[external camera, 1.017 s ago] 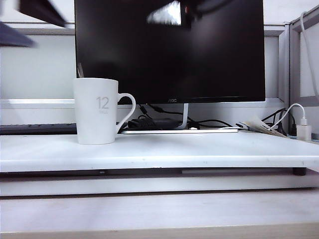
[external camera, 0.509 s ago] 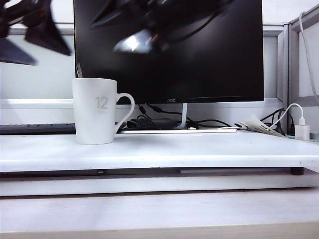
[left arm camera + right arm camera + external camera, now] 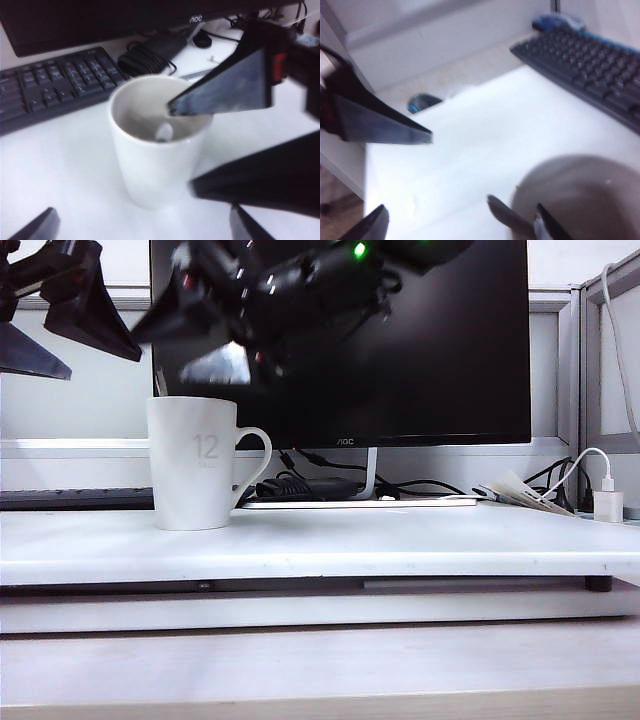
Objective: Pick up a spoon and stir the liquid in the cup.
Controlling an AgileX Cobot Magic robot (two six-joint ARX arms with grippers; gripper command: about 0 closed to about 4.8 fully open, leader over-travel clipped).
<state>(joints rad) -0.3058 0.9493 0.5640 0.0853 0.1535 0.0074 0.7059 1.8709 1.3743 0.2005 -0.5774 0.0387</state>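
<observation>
Clearly, the left gripper (image 3: 45, 325) hangs high at the left of the exterior view with its jaws spread wide and nothing between them, while the right gripper (image 3: 200, 325) hovers just above the white cup (image 3: 195, 465), also parted and holding nothing. The spoon (image 3: 507, 217) leans inside the cup, its thin grey handle rising past the rim, and whether a right fingertip touches it I cannot tell. The cup stands upright on the white table (image 3: 420, 540), with a black monitor (image 3: 420, 350) and a dark keyboard (image 3: 50, 90) behind it.

Right hand (image 3: 175, 320) above cup (image 3: 195, 465); left hand (image 3: 50, 325) beside, open.
</observation>
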